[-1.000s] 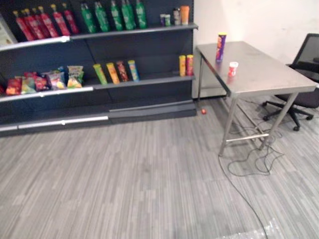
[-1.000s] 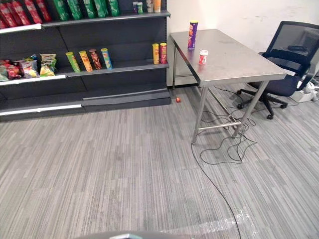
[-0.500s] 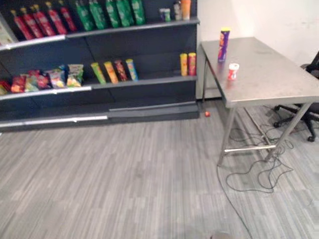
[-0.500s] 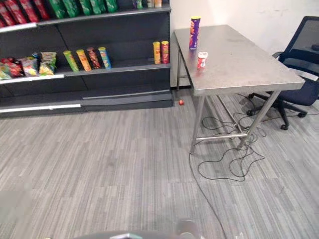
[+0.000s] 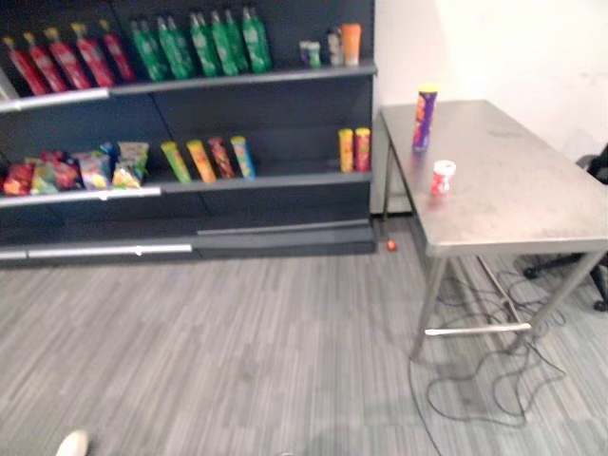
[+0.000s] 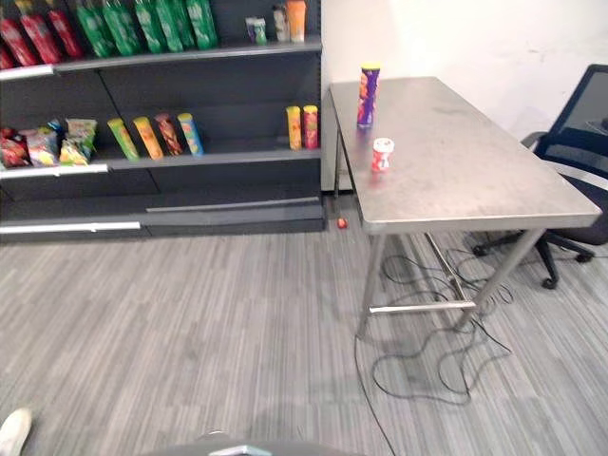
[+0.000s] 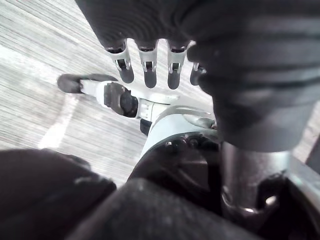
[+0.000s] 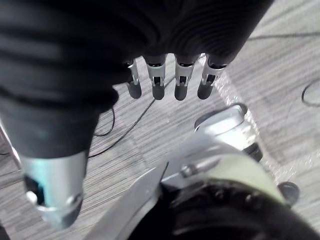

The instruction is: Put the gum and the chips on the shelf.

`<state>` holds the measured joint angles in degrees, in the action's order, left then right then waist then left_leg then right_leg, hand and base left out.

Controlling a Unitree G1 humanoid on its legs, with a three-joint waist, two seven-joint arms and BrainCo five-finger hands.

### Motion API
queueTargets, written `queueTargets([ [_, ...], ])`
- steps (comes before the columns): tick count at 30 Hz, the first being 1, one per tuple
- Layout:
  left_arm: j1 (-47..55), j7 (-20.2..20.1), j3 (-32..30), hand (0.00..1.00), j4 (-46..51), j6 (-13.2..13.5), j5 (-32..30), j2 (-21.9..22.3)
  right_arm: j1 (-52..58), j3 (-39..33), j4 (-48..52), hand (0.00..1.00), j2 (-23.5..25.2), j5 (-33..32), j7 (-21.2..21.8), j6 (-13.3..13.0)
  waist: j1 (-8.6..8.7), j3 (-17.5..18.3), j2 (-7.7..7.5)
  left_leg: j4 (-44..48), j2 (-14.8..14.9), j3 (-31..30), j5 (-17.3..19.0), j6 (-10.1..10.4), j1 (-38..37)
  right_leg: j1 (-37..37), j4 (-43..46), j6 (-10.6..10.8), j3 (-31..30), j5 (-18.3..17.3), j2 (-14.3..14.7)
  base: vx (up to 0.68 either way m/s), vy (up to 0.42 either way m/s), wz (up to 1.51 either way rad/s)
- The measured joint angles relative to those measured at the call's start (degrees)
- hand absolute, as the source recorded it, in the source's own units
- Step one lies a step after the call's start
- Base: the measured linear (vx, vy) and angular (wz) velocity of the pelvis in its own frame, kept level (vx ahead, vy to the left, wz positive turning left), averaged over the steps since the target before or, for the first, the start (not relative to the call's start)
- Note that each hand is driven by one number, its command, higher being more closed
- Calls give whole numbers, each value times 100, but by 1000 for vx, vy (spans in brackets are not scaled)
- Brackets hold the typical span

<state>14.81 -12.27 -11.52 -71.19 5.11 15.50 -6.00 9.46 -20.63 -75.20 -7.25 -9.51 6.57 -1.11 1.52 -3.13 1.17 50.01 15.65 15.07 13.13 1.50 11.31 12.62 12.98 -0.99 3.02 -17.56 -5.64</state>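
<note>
Both hands hang over the grey carpet (image 6: 190, 323). The left hand (image 7: 145, 67) has straight, relaxed fingers with nothing in them, and the right hand (image 8: 170, 77) is likewise released and empty. A light shoe (image 6: 13, 430) of a person shows on the carpet at the near left.

Farther on, to the right, stands a steel table (image 6: 465, 171). The gum (image 6: 382, 155), a small red-and-white tub, stands upright near the table's left edge. The chips (image 6: 368, 95), a tall purple can with a yellow top, stand upright just behind it. The print on both is too small to read. An office chair (image 6: 579, 157) sits beyond the table's right side.

A small red thing (image 6: 342, 223) lies on the floor at the foot of the dark shelf (image 6: 228, 100). Its middle board carries snack bags (image 6: 47, 144), four leaning cans (image 6: 157, 136) and two upright cans (image 6: 302, 126). The top board holds red bottles (image 6: 24, 38), green bottles (image 6: 142, 24) and small containers (image 6: 275, 21), their labels illegible.
</note>
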Motion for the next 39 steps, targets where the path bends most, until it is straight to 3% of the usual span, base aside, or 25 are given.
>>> queueTargets([
  [1,-15,49,27,0,20,-5,-1,31,2,100,15,0,-11,-8,-2,-17,10,-7,13,-1145,-303,-50,-91,98,30,55,51,46,-78,-283,-31,215,176,10],
  [2,-126,191,98,0,30,-34,-4,142,-50,217,66,0,-116,-34,-22,-44,1,-138,141,-2273,-446,-320,-332,216,39,44,248,312,-223,-601,137,222,203,7],
  [3,-77,54,54,0,10,-22,-4,9,-72,297,48,0,-39,-53,-45,-13,6,-166,3,-2402,-480,-238,-220,316,-85,36,302,217,-427,-673,115,257,158,9],
  [4,-21,37,4,0,198,-9,1,-8,-103,440,51,0,-19,-49,-34,-28,-12,-175,-1,-2660,-517,-211,-313,459,-287,10,300,296,-763,-596,389,246,96,-2],
  [5,38,42,-88,0,293,-8,5,61,-162,646,58,0,16,-47,-43,-35,-38,-245,-160,-2451,-420,-174,-321,561,-261,-76,207,110,-962,-258,691,266,58,-6],
  [6,101,2,-159,0,384,37,8,91,-211,770,80,0,22,-48,-47,-38,-60,-326,-187,-2085,-376,-132,-308,585,-119,-77,166,-122,-946,-224,722,159,76,-2],
  [8,163,-43,-488,0,481,117,-59,265,-305,819,175,0,-69,21,-67,-37,-13,-317,-50,-1869,-281,-92,-119,356,502,-39,-91,-201,-1034,-400,736,99,117,-1],
  [9,155,-44,-699,0,555,113,-60,358,-405,890,172,0,-109,67,-67,-28,-57,-319,-10,-1796,-294,-27,-153,35,551,-35,-83,-174,-1210,-470,699,224,194,-41],
  [11,178,-38,-819,0,507,97,-74,399,-484,987,135,0,-108,78,-31,-39,-66,-229,-40,-1908,-412,232,142,36,321,-56,10,-24,-1622,-360,549,345,227,-61],
  [14,169,0,-1117,0,105,22,-86,343,-465,975,-25,0,-115,244,13,-64,-39,91,-161,-2509,-675,702,197,-62,-288,-653,1304,214,-2315,-16,544,378,185,-60],
  [16,88,24,-1013,0,32,-53,-93,240,-494,896,-165,0,-88,272,14,-67,-13,61,-227,-2830,-844,888,264,-72,-751,-1119,2604,718,-2172,301,553,338,112,-36],
  [17,27,95,-803,0,-60,-82,-100,140,-465,723,-196,0,-71,261,8,-67,-1,0,-252,-3129,-1003,918,292,-81,-1199,-1323,3391,838,-1824,840,449,248,101,-2],
  [19,-68,347,-392,0,-178,-180,-100,32,-291,709,-191,0,-76,261,12,-68,31,-62,-162,-3624,-1130,957,349,-118,-2004,-1614,4560,757,-1053,1397,124,370,139,4],
  [22,-192,432,169,0,-271,-281,-101,-125,-262,676,-101,0,-63,214,11,-67,60,-149,-165,-4214,-1210,1016,321,-78,-2813,-2387,5392,390,-215,1017,-195,323,57,1],
  [24,-199,480,454,0,-302,-337,-110,-195,-266,565,62,0,-26,211,18,-66,175,-165,-147,-4556,-1178,1021,295,-34,-3082,-3036,5102,423,81,729,-249,363,-52,12],
  [27,-294,504,730,0,-305,-473,-254,-252,-255,452,61,0,32,227,18,-51,334,-432,-62,-4799,-981,861,509,10,-3462,-3522,3456,491,183,713,-181,437,-204,34],
  [28,-334,515,738,0,-305,-535,-312,-276,-173,309,45,0,38,256,16,-21,333,-455,-63,-4824,-946,753,705,22,-3575,-3581,2417,567,93,840,-169,403,-220,30],
  [29,-336,516,727,0,-306,-554,-334,-282,-90,264,48,0,65,273,17,-12,336,-441,-108,-4922,-990,586,809,50,-3722,-3543,1804,445,115,1355,-183,551,-237,24],
  [30,-406,640,672,0,-293,-565,-341,-70,-20,234,58,0,-38,285,-3,7,327,-487,225,-5026,-864,430,853,-82,-3877,-3425,1855,427,313,1134,22,566,-157,-4],
  [32,-424,735,409,0,-275,-551,-474,-24,-128,331,83,0,-60,283,2,-8,311,-467,191,-4930,-843,373,140,23,-3864,-3510,1932,298,382,1048,205,527,-159,-55],
  [34,-375,685,15,0,-275,-530,-562,40,-161,761,362,0,-98,284,-58,-8,329,-444,167,-4369,-685,318,-502,146,-3767,-3219,1708,-40,828,748,363,519,-291,-86],
  [36,-341,667,36,0,-284,-415,-555,34,-93,475,336,0,-48,287,-5,-34,334,-416,160,-3002,-381,-52,-971,135,-3335,-2764,1463,-198,765,642,572,537,-222,-38],
  [37,-342,590,39,0,-286,-348,-546,5,-70,411,332,0,14,280,-4,-28,379,-416,131,-1734,-194,-222,-1768,142,-2828,-2405,1281,-279,731,547,599,497,-94,-14],
  [38,-338,561,54,0,-289,-316,-541,5,-71,396,334,0,11,277,-6,-32,414,-442,116,-1023,-49,-288,-1782,74,-2531,-2223,1157,-298,716,540,620,480,-59,-18],
  [39,-312,525,76,0,-286,-278,-506,5,-109,388,338,0,11,259,-10,-35,416,-431,131,-61,12,-303,-1464,-37,-2092,-1969,964,-298,587,540,663,316,-44,-53],
])
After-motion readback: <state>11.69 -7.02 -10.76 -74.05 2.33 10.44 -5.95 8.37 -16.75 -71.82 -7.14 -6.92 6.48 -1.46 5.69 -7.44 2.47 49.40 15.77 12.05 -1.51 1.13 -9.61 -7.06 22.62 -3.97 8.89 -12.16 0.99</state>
